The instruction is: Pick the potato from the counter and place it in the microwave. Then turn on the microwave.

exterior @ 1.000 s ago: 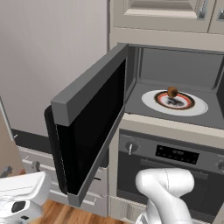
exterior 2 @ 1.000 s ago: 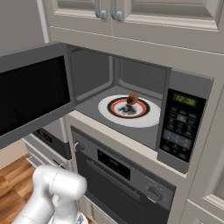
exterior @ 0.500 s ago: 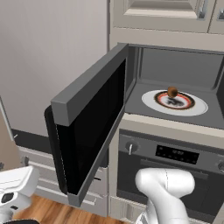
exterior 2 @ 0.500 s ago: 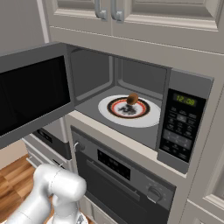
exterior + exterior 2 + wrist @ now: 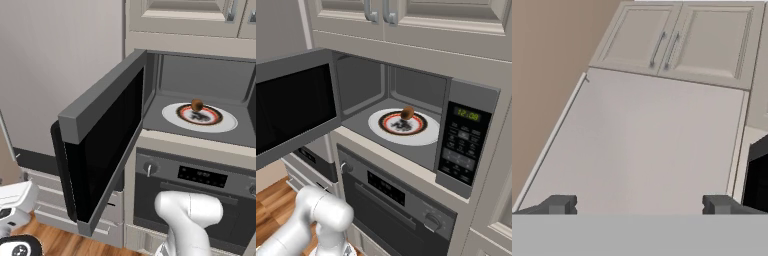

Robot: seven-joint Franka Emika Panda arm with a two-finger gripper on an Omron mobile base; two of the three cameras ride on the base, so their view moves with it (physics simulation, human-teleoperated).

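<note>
Looking into the dark grey built-in microwave [image 5: 421,135], you see one small round brown potato [image 5: 407,113] that sits on one white plate with a red-and-black ring [image 5: 381,131], near the middle of the microwave's floor. From the left base view the same potato [image 5: 197,105] lies on the far part of that plate [image 5: 172,112].

One wide black glass door [image 5: 102,150] of the microwave stands swung open to the left. At the right of the microwave's opening you find one dark control panel [image 5: 462,142] with a small green display at its top; the digits read 12:08, but the button labels are too blurred to read.

Directly under the microwave is one dark oven [image 5: 396,205] with one round knob [image 5: 346,168] at its left, one at its right, and a small dark display between them, unreadable. Above the microwave are two beige cabinet doors [image 5: 679,42] with thin metal handles.

In the hand view the gripper [image 5: 639,205] has its two dark tips wide apart, with nothing between them, facing a pale flat panel [image 5: 647,145] beside the microwave. Below the door you see a wooden floor [image 5: 55,240].
</note>
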